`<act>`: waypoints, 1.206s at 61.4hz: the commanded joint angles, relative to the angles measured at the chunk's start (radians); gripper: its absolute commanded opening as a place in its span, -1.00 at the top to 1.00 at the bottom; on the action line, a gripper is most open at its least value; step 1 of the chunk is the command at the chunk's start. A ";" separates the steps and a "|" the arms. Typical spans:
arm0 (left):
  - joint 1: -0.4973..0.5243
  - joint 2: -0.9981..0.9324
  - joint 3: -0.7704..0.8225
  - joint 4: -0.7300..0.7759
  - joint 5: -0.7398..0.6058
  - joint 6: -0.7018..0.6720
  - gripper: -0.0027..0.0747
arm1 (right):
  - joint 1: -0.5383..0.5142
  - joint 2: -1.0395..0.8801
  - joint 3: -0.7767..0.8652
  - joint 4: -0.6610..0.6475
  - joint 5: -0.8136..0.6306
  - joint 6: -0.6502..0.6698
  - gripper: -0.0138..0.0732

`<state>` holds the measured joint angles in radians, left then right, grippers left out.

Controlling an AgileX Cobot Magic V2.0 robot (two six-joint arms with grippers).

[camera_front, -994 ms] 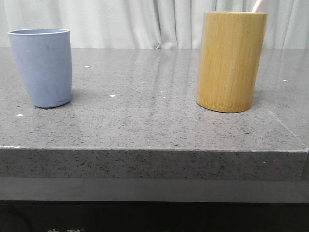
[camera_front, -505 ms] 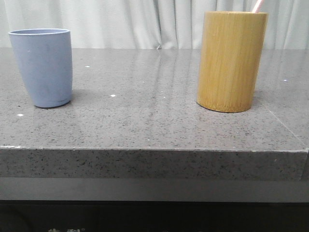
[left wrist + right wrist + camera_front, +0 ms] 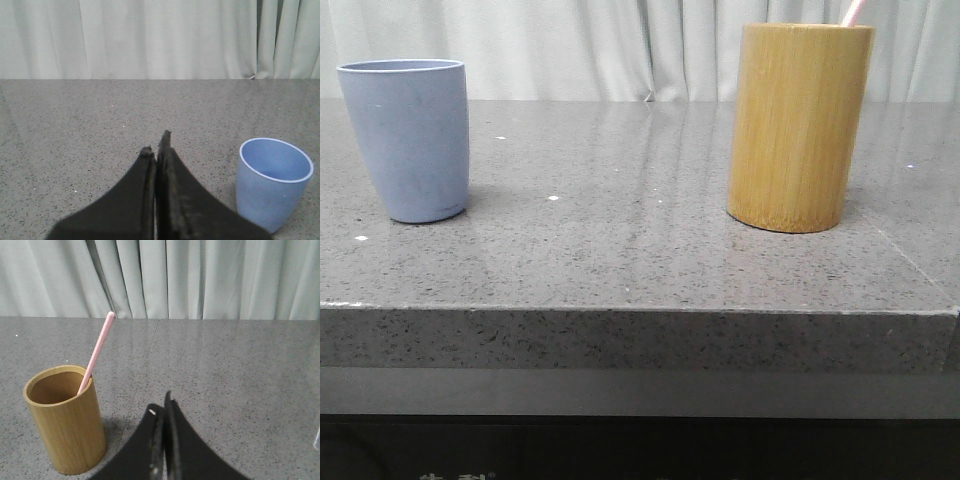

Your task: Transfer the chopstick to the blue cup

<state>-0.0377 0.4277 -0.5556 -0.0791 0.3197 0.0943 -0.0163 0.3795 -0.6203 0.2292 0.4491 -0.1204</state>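
Note:
The pale pink chopstick [image 3: 96, 353] leans inside the tan bamboo holder [image 3: 66, 427], its top sticking well above the rim; in the front view just its tip [image 3: 854, 12] shows over the holder [image 3: 798, 128] at the right. The blue cup [image 3: 408, 138] stands upright and empty at the left of the table, and appears as an open-mouthed tumbler [image 3: 270, 184] in the left wrist view. My left gripper [image 3: 157, 145] is shut on nothing, beside the cup. My right gripper [image 3: 161, 407] is shut and empty, beside the bamboo holder and apart from it.
The grey speckled stone table [image 3: 640, 240] has its front edge [image 3: 640, 310] close to the camera. Pale curtains [image 3: 620, 45] hang behind it. Open tabletop lies between the cup and the holder.

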 commanded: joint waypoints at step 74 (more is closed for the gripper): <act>-0.314 0.711 -0.740 -0.106 0.569 0.113 -0.77 | -0.008 0.015 -0.036 0.006 -0.073 -0.012 -0.55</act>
<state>-0.2950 1.0613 -1.1904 -0.1616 0.8644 0.2157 -0.0163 0.3795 -0.6203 0.2292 0.4515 -0.1204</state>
